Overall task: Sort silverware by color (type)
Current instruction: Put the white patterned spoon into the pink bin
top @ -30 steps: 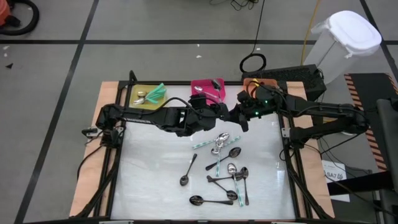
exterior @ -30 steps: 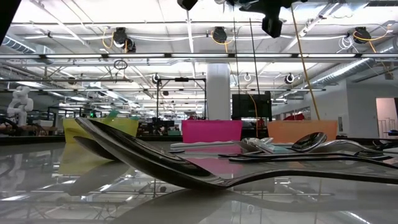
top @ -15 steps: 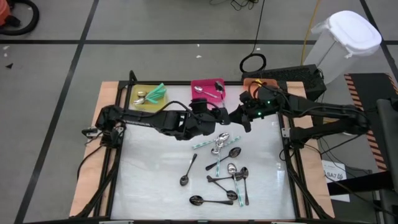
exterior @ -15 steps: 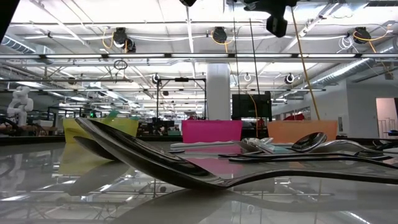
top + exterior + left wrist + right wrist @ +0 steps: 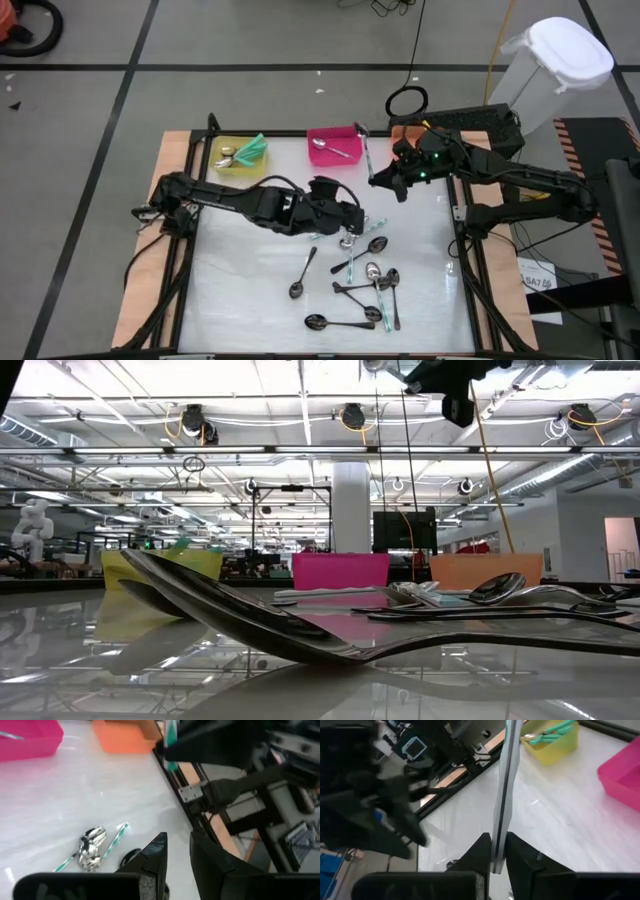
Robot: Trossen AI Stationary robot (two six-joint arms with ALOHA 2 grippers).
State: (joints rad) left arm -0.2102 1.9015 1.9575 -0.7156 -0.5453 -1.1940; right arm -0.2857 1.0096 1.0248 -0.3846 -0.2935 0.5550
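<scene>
My right gripper [image 5: 376,180] hangs above the table between the pink bin [image 5: 345,133] and the orange bin [image 5: 400,128], shut on a teal-handled spoon [image 5: 362,150]. My left gripper [image 5: 352,218] [image 5: 178,840] hovers over the far end of the spoon pile [image 5: 368,275], fingers a little apart with nothing between them. Below it lie a silver spoon [image 5: 92,847] and a teal-handled one [image 5: 114,842]. A silver spoon [image 5: 328,150] lies in the pink bin. Teal-handled spoons [image 5: 250,148] lie in the yellow bin [image 5: 222,160]. My right gripper pinches the spoon's handle [image 5: 500,832] between its two fingers [image 5: 480,851], which come roughly level from the table's right side and lie across it. The spoon is lifted clear. Its long free part [image 5: 361,135] reaches toward the far edge, beside the pink bin.
Dark, silver and teal-handled spoons lie crossed on the white table at the right of its middle, with one dark spoon [image 5: 302,275] apart to their left. One spoon [image 5: 250,615] lies close before the low camera. The table's left half [image 5: 240,290] holds the yellow bin.
My left gripper has drawn back from above the pink bin toward the near side, over the spoon pile. My right gripper has shifted slightly toward the far right with its spoon.
</scene>
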